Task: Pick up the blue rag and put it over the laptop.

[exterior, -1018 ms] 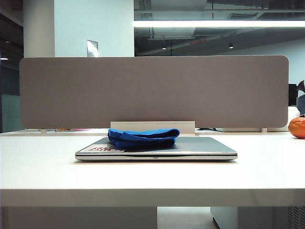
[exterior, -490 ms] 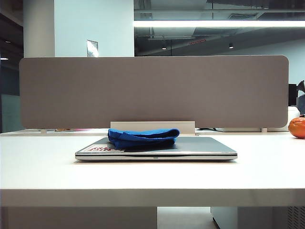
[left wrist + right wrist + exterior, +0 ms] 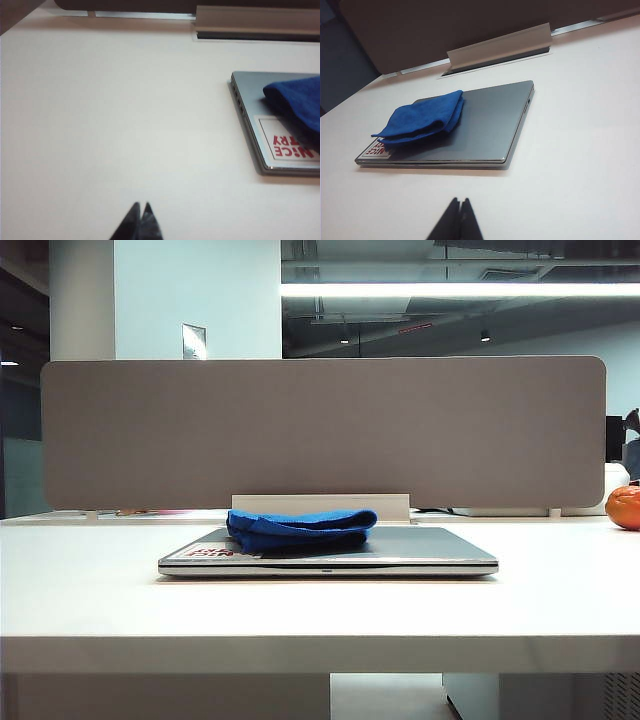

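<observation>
A: Where's the blue rag (image 3: 422,119)?

B: Folded thick, lying on the closed lid of the laptop (image 3: 485,125), toward the end with the white-and-red sticker (image 3: 289,145). It covers part of that sticker and leaves the other half of the lid bare. In the exterior view the blue rag (image 3: 300,527) sits left of the middle of the laptop (image 3: 420,555).

A: And the laptop?

B: Flat on the white surface (image 3: 320,610), in front of a grey divider panel (image 3: 320,430) with a pale cable flap (image 3: 497,47) at its foot.

A: The left gripper (image 3: 139,206)?

B: Its two dark fingers are pressed together, holding nothing. It hangs over bare surface; from it the laptop's sticker corner lies ahead and off to one side, well apart.

A: The right gripper (image 3: 459,201)?

B: Fingers together too, empty. The laptop's front edge lies just ahead of it, the rag farther on and to the side, nothing touching.

A: Anything else?

B: An orange round object (image 3: 624,507) at the surface's far right edge in the exterior view. Neither arm shows there.
</observation>
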